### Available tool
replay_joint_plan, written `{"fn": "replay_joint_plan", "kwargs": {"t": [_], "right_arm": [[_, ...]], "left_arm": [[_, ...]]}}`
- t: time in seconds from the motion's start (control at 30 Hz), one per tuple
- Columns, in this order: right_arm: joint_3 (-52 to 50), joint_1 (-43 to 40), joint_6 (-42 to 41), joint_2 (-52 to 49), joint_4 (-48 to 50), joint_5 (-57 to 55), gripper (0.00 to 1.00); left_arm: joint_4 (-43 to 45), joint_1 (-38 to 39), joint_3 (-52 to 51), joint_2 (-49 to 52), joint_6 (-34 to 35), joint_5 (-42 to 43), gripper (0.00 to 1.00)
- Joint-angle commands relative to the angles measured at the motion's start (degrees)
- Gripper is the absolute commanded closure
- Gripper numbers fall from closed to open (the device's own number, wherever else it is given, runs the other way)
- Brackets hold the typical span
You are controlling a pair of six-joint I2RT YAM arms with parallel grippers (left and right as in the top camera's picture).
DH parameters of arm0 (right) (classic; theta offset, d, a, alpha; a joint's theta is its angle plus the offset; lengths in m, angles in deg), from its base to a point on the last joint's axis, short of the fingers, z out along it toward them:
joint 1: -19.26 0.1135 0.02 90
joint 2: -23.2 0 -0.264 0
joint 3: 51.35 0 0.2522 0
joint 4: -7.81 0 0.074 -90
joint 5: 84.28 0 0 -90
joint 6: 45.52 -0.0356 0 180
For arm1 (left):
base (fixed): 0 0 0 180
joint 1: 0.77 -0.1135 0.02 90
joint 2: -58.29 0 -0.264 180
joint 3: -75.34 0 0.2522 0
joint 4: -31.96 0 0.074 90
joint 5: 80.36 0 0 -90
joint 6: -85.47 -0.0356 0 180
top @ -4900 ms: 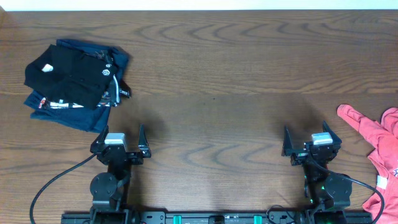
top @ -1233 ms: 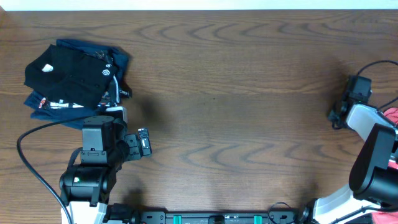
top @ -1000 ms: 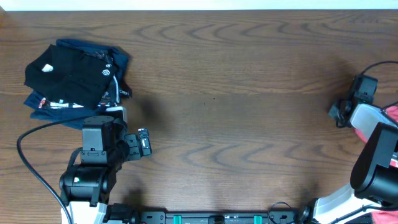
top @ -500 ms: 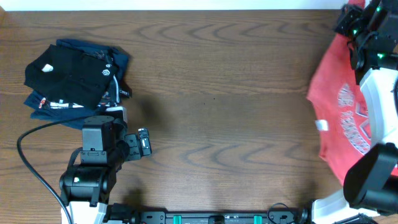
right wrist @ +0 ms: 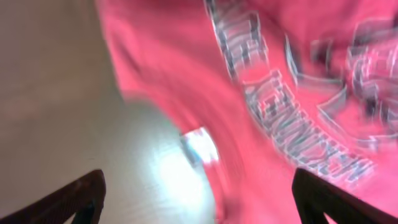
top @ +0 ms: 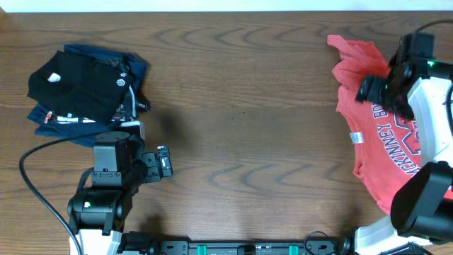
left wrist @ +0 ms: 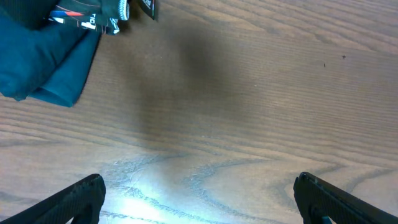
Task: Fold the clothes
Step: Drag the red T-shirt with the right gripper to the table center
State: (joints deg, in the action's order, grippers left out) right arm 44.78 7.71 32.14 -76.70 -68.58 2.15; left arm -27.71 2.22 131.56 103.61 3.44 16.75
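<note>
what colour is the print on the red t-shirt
Grey-white; the T-shirt shows clearest in the overhead view.

Black-and-white arms [top: 110, 170], black cables [top: 22, 168], perhaps green LEDs [top: 85, 205]

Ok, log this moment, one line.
shirt: spread, unfolded, table right | left fingers: open, over table | right fingers: open, above shirt | dark pile: far left
</note>
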Motion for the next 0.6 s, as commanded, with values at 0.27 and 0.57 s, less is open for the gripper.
{"fn": "replay_joint_plan", "kwargs": {"t": [0.27, 0.57], "right_arm": [[-19.89, -0.33, 1.38, 0.02, 10.16, -2.62, 0.07], [-28.63, -0.37, -2.19, 0.02, 23.04, -9.75, 0.36]], "left_arm": [[0.07, -0.28, 1.07, -0.02, 0.79, -0.02, 0.02], [0.09, -0.28, 1.07, -0.02, 0.79, -0.02, 0.02]]}}
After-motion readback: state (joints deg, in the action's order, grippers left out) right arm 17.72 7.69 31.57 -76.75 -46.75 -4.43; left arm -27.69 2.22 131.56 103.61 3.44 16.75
